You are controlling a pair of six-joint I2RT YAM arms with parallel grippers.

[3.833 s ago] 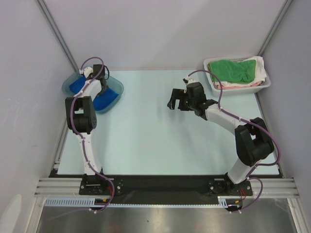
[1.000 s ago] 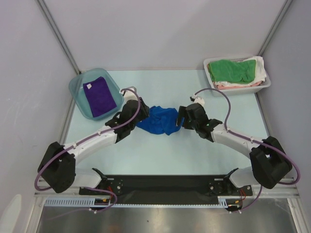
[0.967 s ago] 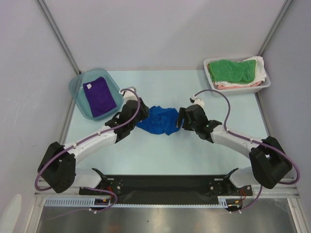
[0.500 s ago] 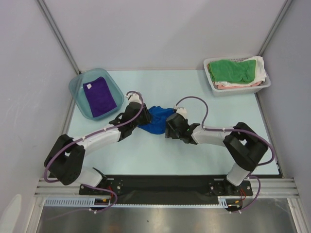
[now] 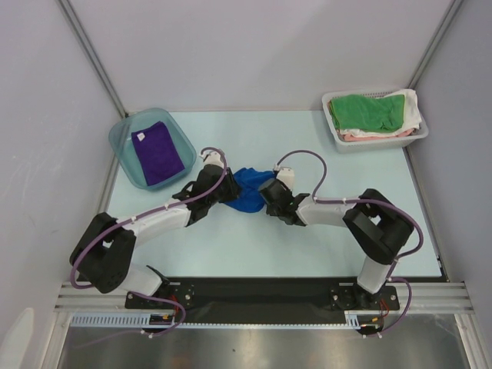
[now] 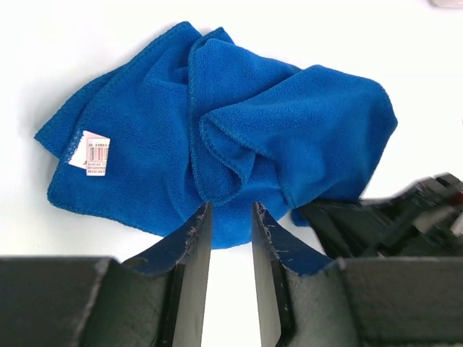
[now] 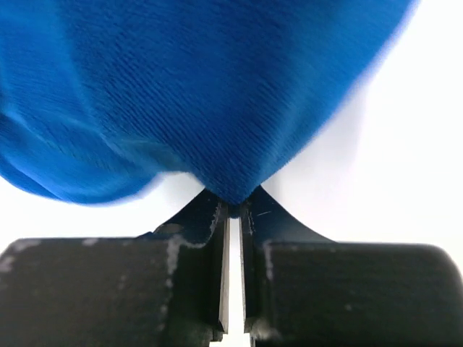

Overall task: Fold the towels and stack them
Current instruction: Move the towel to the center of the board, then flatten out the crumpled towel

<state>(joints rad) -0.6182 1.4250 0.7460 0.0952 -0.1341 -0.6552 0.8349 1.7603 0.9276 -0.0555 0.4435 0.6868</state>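
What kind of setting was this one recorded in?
Probably a robot lab test cell: plain grey panel walls enclose a pale table, the left arm and right arm are bolted to an aluminium rail, a purple towel lies in a tub, a green towel in a basket.

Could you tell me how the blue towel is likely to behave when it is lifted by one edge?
Probably floppy: the blue towel lies crumpled in soft folds, so it should sag from the right pincer, shut on one fold. Likely light, being thin cloth. Its textured pile should resist slipping, though so small a pinch might pull free.
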